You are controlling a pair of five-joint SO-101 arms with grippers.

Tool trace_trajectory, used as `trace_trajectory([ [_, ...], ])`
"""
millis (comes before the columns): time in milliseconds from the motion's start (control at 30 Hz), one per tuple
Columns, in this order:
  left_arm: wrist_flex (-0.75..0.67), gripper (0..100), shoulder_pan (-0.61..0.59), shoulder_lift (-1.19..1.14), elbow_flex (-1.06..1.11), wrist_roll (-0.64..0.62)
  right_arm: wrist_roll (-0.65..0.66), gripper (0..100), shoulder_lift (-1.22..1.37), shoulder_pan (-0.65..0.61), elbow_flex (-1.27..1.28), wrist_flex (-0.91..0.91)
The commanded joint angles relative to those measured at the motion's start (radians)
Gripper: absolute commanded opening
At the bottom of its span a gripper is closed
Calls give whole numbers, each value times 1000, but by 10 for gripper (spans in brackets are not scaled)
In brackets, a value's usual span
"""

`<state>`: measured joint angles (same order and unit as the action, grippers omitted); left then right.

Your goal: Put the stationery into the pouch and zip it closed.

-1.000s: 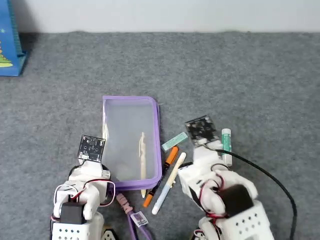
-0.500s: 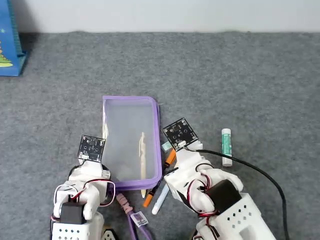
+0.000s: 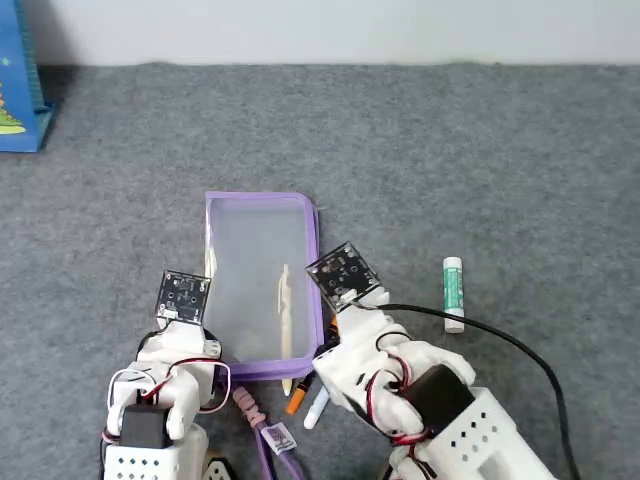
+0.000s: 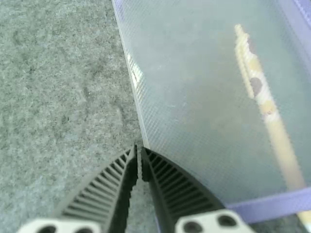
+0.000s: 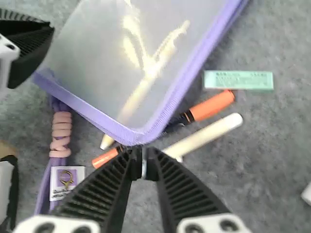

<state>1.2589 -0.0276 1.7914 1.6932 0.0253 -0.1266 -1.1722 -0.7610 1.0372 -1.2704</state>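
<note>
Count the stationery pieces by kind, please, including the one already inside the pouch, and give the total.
pens and markers: 3 (beige pen in the pouch, orange marker, cream marker)
mint eraser: 1
glue stick: 1
Total: 5
</note>
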Motion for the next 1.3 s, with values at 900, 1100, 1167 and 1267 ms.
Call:
trace_trajectory([
  [900,-12,14,-5,-5,-13,11,-46,110,358,-156,-48,217],
  [1100,3,15,-35,-5,-45,140,-46,110,358,-156,-48,217],
  [1167,8,15,-114,-5,-45,226,-46,110,358,-156,-48,217],
  [1267,3,15,-239,-5,-64,339,-46,110,358,-156,-48,217],
])
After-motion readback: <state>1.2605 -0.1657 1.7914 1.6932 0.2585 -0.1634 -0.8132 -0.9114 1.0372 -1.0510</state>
